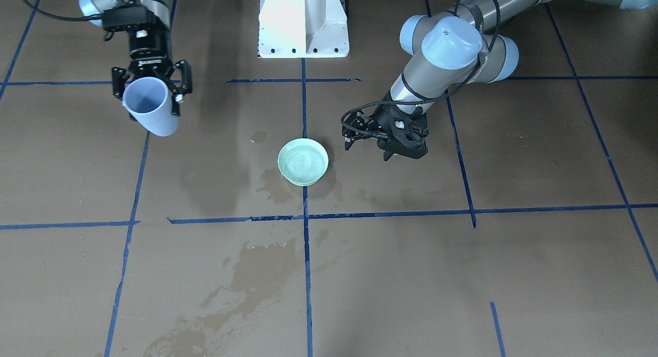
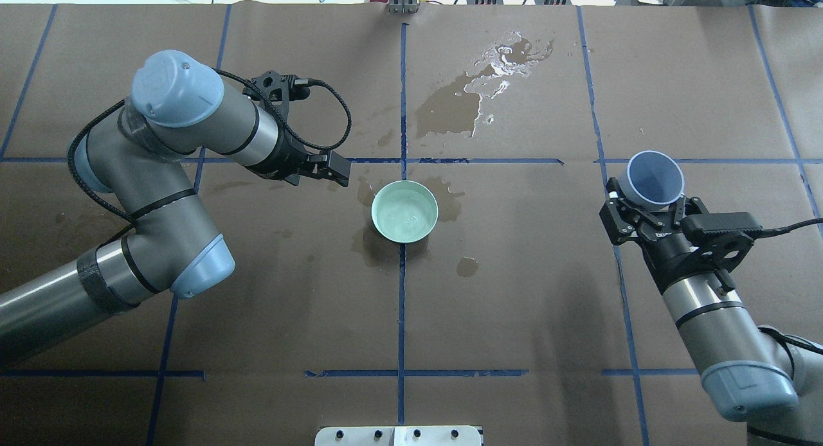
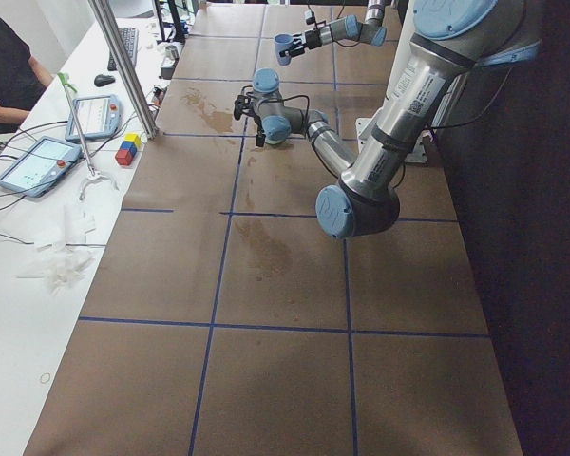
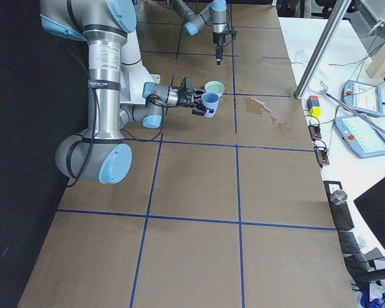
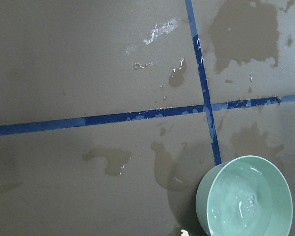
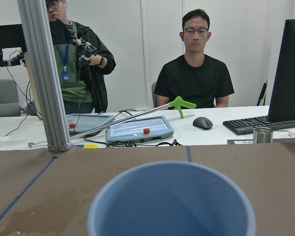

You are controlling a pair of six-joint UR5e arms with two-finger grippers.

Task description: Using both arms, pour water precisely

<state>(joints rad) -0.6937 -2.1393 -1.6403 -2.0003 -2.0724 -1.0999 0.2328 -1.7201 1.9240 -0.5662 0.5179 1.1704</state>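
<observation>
Brown paper, gridded with blue tape, is covering the bench. The left arm is reaching in low, and the left end effector is hanging just beside the bowl, tip toward it. Whether its fingers are spread or pressed together, I cannot tell. The right arm is holding the right end effector well apart from the bowl, with its fingers pinching a blue cup by the sides, mouth up.

The water is sitting shallow and glistening in the bowl. A spill is lying farther out, beyond both end effectors. What the right wrist view is showing of the cup's inside looks dry, though its bottom is hidden.

I am judging the step in hand to be taking the cup away from the bowl to set it down, likely after a pour. Doing it well is probably calling for these things:
- carrying the cup level, so that nothing is slopping onto the paper
- stopping with the base low over clear paper
- lowering slowly
- having the left end effector keeping clear of the bowl's rim, since the wet paper under it is likely letting it slide
</observation>
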